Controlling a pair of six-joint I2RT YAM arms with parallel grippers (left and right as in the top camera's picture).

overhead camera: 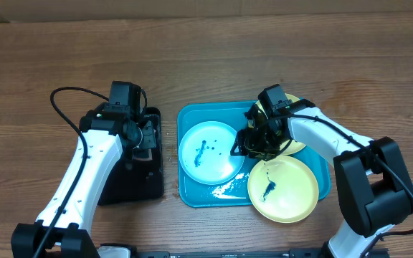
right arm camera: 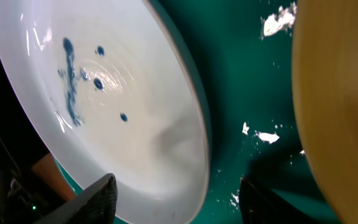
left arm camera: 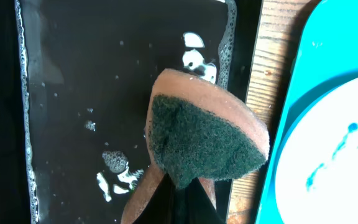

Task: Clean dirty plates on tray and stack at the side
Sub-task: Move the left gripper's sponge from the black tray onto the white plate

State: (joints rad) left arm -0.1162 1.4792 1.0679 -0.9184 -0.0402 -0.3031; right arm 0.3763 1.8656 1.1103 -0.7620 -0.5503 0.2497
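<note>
Wooden table [overhead camera: 49, 57]; only a narrow strip of wood shows between the black tray [overhead camera: 131, 188] and the turquoise tray [overhead camera: 189, 193]. Light blue plate [overhead camera: 208, 152], smeared blue at centre, lies in the turquoise tray's left half. Right pincer [right arm camera: 179, 199] stands part open, its fingers astride that plate's right rim, nothing clamped. One yellow-green plate [overhead camera: 284, 188] overhangs the near right corner. A second yellow-green plate [overhead camera: 296, 147] lies partly under the right arm. Left pincer [left arm camera: 173, 205] is closed on a sponge [left arm camera: 204, 134] above the sudsy black tray.

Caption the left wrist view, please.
Jaws pinch a sponge over the soapy black tray; stained plate on the turquoise tray alongside.
</note>
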